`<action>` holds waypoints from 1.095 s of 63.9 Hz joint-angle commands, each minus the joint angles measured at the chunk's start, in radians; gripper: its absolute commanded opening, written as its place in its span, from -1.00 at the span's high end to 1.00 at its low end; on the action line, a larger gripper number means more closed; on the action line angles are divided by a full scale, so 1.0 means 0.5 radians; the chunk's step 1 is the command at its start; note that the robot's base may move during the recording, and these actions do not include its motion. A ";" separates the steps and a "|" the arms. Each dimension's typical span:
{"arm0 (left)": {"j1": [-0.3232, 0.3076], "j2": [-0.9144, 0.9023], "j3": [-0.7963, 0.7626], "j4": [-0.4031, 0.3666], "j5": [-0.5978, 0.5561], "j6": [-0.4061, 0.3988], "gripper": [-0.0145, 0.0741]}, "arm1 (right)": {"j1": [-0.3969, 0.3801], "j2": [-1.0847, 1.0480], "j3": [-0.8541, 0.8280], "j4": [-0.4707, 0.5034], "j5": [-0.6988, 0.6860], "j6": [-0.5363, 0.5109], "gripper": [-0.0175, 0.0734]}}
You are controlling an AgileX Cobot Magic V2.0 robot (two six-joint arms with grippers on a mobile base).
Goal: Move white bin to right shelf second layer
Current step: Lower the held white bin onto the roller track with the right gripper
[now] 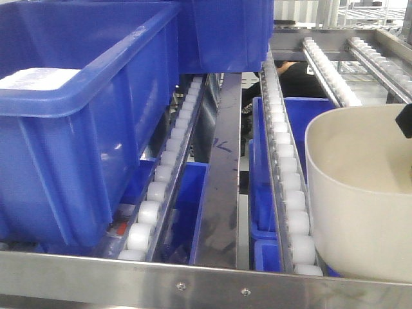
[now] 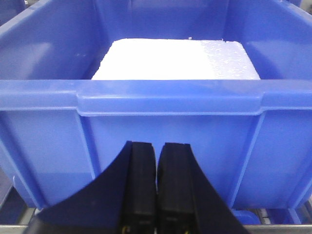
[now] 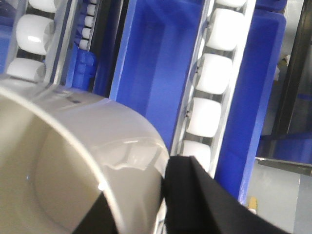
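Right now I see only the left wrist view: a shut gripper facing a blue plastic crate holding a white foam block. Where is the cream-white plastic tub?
Observer: The cream-white plastic tub sits far right in the front view, above the steel shelf level with white rollers.
Reviewer: Is the right gripper holding it?
Observer: The right gripper straddles its rim, one finger inside, one outside.
Reviewer: Anything inside?
Observer: What shows of its inside is bare.

Warehouse: roller-track steel rack (image 1: 291,193), blue crates (image 1: 77,109) (stacked).
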 commanded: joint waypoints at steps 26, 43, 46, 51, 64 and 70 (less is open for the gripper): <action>-0.010 -0.029 0.055 0.001 -0.174 -0.009 0.48 | -0.010 -0.047 0.094 0.009 -0.274 -0.005 0.50; -0.010 -0.029 0.055 0.001 -0.174 -0.009 0.48 | -0.010 -0.056 0.095 0.009 -0.302 -0.005 -0.04; -0.010 -0.029 0.055 0.001 -0.174 -0.009 0.48 | -0.010 -0.058 0.094 0.009 -0.305 -0.005 -0.19; -0.010 -0.029 0.055 0.001 -0.174 -0.009 0.48 | -0.010 -0.060 0.089 0.009 -0.302 -0.005 -0.38; -0.010 -0.029 0.055 0.001 -0.174 -0.009 0.48 | -0.010 -0.111 0.030 0.009 -0.272 -0.005 -0.42; -0.010 -0.029 0.055 0.001 -0.174 -0.009 0.48 | -0.010 -0.163 0.011 0.009 -0.274 -0.005 -0.42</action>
